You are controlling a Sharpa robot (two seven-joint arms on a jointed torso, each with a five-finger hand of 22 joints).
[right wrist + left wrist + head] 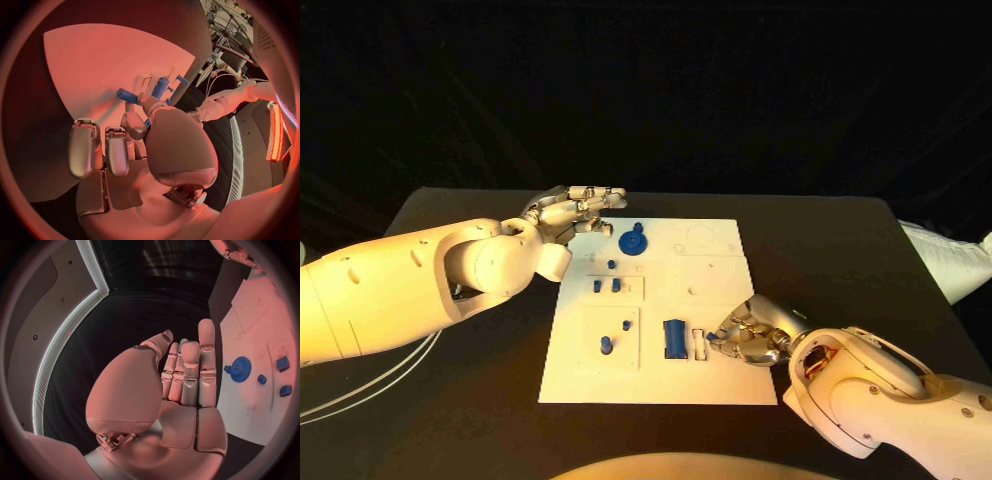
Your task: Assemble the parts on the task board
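Observation:
The white task board (718,380) lies mid-table. A blue gear (633,242) sits near its far left corner, and my left hand (574,212) hovers just beyond it over the board's edge, fingers straight and side by side, holding nothing. In the left wrist view the gear (240,369) lies beside that hand (181,380). Two small blue pieces (606,286) stand in a pocket below the gear. A long blue block (675,340) stands near the front. My right hand (750,335) is curled just to its right; its thumb and a finger (134,125) pinch a small blue piece.
Two blue pegs (606,345) lie in the front left pocket of the board. Pale cables (343,390) trail off the table's left side, and a white cloth-like thing (949,260) lies past the right edge. Black table (834,250) surrounds the board.

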